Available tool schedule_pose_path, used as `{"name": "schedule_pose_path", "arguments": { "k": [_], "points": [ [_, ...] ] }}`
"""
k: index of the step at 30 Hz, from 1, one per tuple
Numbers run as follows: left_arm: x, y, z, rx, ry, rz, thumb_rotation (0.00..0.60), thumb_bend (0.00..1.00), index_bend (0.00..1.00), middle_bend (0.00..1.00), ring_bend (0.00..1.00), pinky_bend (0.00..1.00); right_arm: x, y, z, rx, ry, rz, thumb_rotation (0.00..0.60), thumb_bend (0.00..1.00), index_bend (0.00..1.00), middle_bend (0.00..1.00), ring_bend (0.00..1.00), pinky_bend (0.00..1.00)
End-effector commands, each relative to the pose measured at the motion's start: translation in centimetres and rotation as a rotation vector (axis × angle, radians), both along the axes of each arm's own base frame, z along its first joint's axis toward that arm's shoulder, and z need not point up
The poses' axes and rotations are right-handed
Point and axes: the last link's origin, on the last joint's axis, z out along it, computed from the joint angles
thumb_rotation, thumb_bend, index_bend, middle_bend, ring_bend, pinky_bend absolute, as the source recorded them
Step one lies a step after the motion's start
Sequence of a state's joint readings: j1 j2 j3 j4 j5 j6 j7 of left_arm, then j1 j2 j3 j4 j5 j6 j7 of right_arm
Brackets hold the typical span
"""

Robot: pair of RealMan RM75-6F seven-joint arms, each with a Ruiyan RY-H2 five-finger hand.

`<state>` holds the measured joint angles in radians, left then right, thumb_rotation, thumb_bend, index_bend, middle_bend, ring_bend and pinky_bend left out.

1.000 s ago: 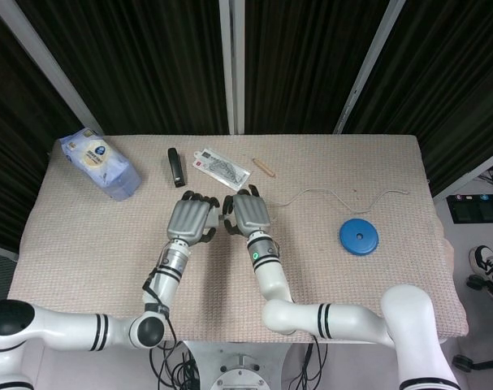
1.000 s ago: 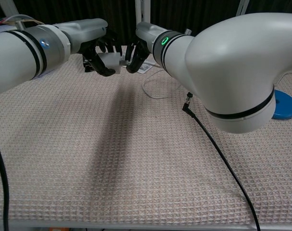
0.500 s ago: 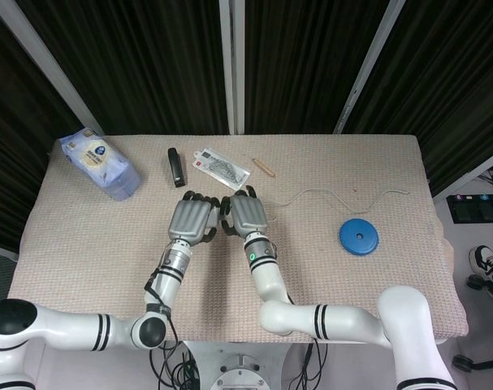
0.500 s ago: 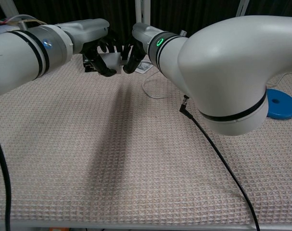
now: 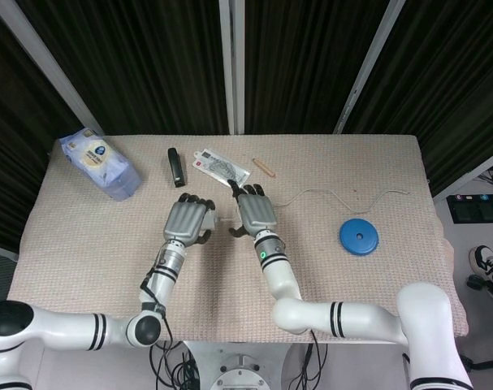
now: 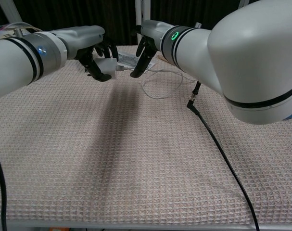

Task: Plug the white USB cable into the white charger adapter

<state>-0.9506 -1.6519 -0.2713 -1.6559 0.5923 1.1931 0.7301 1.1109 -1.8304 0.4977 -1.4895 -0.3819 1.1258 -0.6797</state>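
Note:
My left hand [image 5: 189, 220] [image 6: 95, 54] grips the white charger adapter [image 6: 107, 65] above the mat. A short white USB plug [image 5: 223, 218] [image 6: 120, 69] sticks out of the adapter's right side, toward my right hand. From there the white cable [image 6: 158, 85] loops on the mat and trails off to the right [image 5: 335, 193]. My right hand [image 5: 255, 213] [image 6: 145, 54] hovers just right of the plug with its fingers curved down and apart, holding nothing that I can see. Where the plug enters the adapter is in plain view.
At the back of the mat lie a black stapler-like bar [image 5: 175, 166], a clear packet [image 5: 222, 168] and a small wooden stick [image 5: 264, 167]. A blue-white bag [image 5: 100, 162] sits back left, a blue disc [image 5: 359, 236] at the right. A black arm lead [image 6: 218, 144] crosses the front.
My right hand has drawn back to the right, away from the adapter, opening a gap between the hands. The white plug now shows sticking out of the adapter in my left hand.

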Motion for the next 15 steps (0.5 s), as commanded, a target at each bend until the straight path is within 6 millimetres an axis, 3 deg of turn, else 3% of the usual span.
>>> {"name": "schedule_pose_path", "arguments": {
  "k": [1,10,15],
  "points": [
    [-1.4,0.2,-0.3,-0.013,0.024,0.021,0.6,0.4,0.3,0.28,0.1,0.15,-1.0,-0.4,1.9,-0.034,-0.001,-0.005,0.6,0.09,0.0,0.17,0.05,0.0],
    [-4.6,0.4,-1.9,-0.064,0.081,0.076,0.6,0.39,0.22,0.22,0.06,0.12,-5.0,-0.4,6.2,-0.092,0.016,-0.017,0.6,0.09,0.0,0.17,0.04,0.0],
    [-5.6,0.4,-0.6,-0.025,0.034,0.09,0.6,0.35,0.17,0.18,0.03,0.12,-8.0,0.2,8.6,-0.132,0.04,-0.023,0.6,0.09,0.0,0.16,0.03,0.0]
  ]
}}
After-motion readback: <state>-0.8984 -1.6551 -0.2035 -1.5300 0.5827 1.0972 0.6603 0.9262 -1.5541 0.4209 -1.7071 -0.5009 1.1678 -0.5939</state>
